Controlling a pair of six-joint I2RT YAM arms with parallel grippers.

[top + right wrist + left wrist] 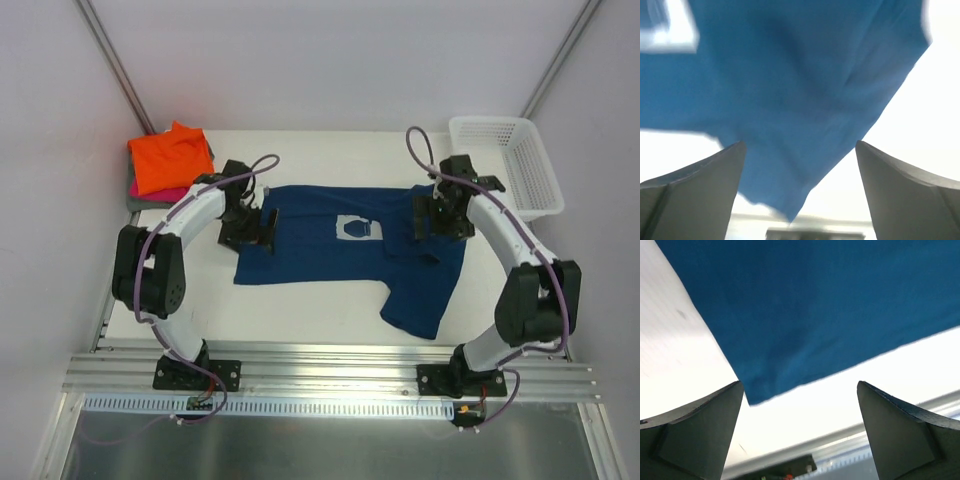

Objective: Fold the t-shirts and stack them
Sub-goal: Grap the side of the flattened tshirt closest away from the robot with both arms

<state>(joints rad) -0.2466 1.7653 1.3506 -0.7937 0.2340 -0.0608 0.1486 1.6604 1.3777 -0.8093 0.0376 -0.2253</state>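
The navy blue t-shirt [340, 255] lies spread on the white table, its pale chest print [358, 229] facing up and one part trailing toward the front right. My left gripper [252, 235] is open above its left edge; the left wrist view shows the navy cloth [820, 310] and its corner between my spread fingers [700, 430]. My right gripper [432, 228] is open above the shirt's right side; the right wrist view shows blue cloth [790, 100] between the fingers [695, 190]. The folded orange tee [170, 158] tops a stack with pink [160, 194] and grey beneath, at the back left.
A white plastic lattice basket [505, 160] stands at the back right. The metal rail [330, 370] runs along the table's near edge by both arm bases. White walls enclose the table on the left, back and right.
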